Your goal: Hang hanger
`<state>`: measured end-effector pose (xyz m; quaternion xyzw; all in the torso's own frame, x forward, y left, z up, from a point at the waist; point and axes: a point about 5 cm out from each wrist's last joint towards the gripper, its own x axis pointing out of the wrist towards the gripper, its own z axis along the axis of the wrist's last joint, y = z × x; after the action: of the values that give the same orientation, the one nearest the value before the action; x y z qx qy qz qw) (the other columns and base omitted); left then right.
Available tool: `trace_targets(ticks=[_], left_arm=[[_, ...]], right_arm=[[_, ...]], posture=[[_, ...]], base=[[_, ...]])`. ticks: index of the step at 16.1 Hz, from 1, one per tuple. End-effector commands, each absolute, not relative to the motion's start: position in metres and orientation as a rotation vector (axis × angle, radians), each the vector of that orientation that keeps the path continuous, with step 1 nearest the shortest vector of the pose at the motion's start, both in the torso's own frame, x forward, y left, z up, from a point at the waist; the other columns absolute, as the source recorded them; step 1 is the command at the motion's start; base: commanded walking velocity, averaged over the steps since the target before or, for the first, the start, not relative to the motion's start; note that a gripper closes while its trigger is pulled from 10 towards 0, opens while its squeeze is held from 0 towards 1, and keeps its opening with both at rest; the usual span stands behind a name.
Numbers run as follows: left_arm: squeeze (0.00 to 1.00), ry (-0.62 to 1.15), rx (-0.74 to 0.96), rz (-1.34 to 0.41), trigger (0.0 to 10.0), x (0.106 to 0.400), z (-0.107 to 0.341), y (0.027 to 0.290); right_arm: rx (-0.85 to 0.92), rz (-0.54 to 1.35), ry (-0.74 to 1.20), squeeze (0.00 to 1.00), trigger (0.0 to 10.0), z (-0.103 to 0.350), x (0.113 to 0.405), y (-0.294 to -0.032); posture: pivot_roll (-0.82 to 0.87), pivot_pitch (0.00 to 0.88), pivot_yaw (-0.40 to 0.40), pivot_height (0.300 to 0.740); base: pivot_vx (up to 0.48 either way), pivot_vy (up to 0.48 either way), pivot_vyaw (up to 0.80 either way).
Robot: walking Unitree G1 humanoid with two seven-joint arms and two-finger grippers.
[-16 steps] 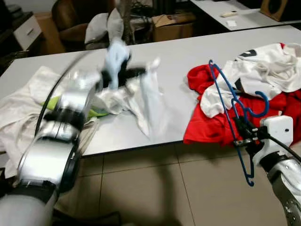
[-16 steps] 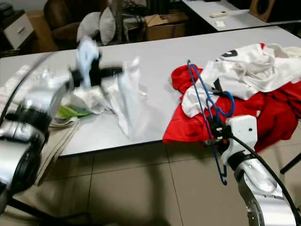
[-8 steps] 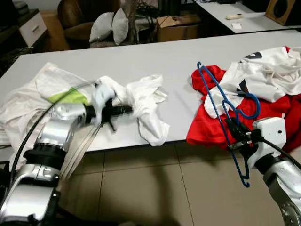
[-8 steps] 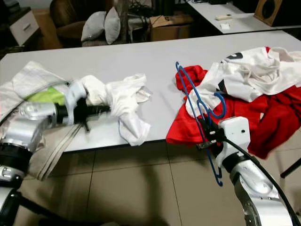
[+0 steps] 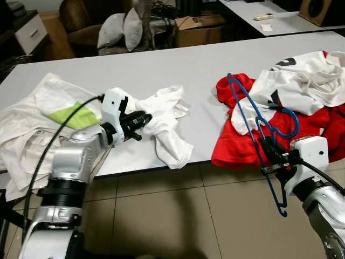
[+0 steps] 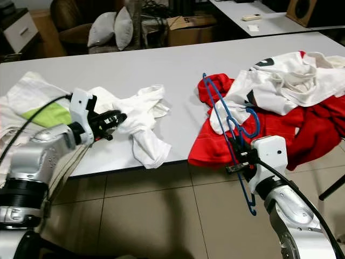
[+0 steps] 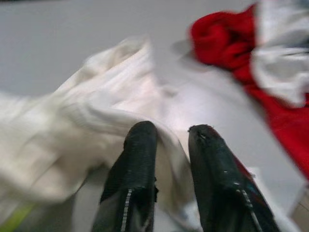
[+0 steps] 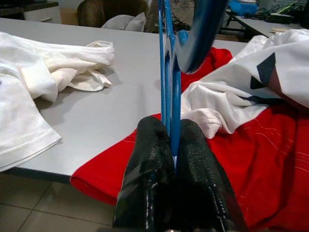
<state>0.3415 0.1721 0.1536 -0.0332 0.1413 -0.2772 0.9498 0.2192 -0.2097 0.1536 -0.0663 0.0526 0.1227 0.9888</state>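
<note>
Blue hanger (image 5: 257, 127): one unit, pinched between pressed-together fingers of right gripper (image 5: 273, 156) at table's (image 5: 178, 70) near edge. Long axis runs steeply, tilted: upper end leans away over red garment (image 5: 245, 144), lower end hangs below table edge over floor. Hook curls toward robot's right.

Left gripper (image 5: 144, 118): fingers parted at fold of white shirt (image 5: 164, 116) lying on table.

Garments: one red, white shirt, white pile (image 5: 310, 81) on red.
</note>
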Motion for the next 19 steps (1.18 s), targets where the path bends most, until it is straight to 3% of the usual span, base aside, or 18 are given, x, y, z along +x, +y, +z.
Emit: trace_targets(ticks=[1,4,8,12,13,14,15,19], left_arm=[[1.00,0.302,-0.066,-0.492,10.0,0.341,0.152,0.179],[1.00,0.351,-0.214,-0.367,10.0,0.340,0.150,0.185],[1.00,0.331,-0.236,-0.259,10.0,0.343,0.156,0.194],[1.00,0.357,-0.290,-0.246,10.0,0.360,0.146,0.179],[0.31,0.354,-0.330,-0.244,10.0,0.363,0.145,0.176],[0.06,0.360,-0.350,-0.253,10.0,0.366,0.144,0.174],[0.00,0.385,-0.278,-0.233,10.0,0.369,0.138,0.176],[0.00,0.394,-0.179,-0.168,10.0,0.377,0.130,0.180]], right_arm=[[-0.131,0.257,0.091,0.00,10.0,0.158,0.218,-0.208],[-0.129,0.255,0.095,0.00,10.0,0.159,0.218,-0.210],[-0.119,0.264,0.102,0.00,10.0,0.158,0.218,-0.209],[-0.106,0.305,0.117,0.00,10.0,0.156,0.220,-0.202],[-0.105,0.307,0.116,0.00,10.0,0.157,0.221,-0.202],[-0.106,0.308,0.116,0.00,10.0,0.157,0.221,-0.202],[-0.105,0.310,0.117,0.00,10.0,0.157,0.222,-0.201],[-0.102,0.315,0.117,0.00,10.0,0.157,0.221,-0.200]], posture=[[-0.17,0.000,0.096,0.740],[-0.17,0.000,0.096,0.740],[-0.17,0.000,0.090,0.740],[-0.16,0.000,0.083,0.740],[-0.16,0.000,0.083,0.740],[-0.17,0.000,0.083,0.740],[-0.17,0.000,0.085,0.740],[-0.18,0.000,0.090,0.740]], base=[[0.000,0.000,0.00],[0.000,0.000,0.00],[0.000,0.000,0.00],[0.000,0.000,0.00],[0.000,0.000,0.00],[0.000,0.000,0.00],[0.000,0.000,0.00],[0.000,0.000,0.00]])
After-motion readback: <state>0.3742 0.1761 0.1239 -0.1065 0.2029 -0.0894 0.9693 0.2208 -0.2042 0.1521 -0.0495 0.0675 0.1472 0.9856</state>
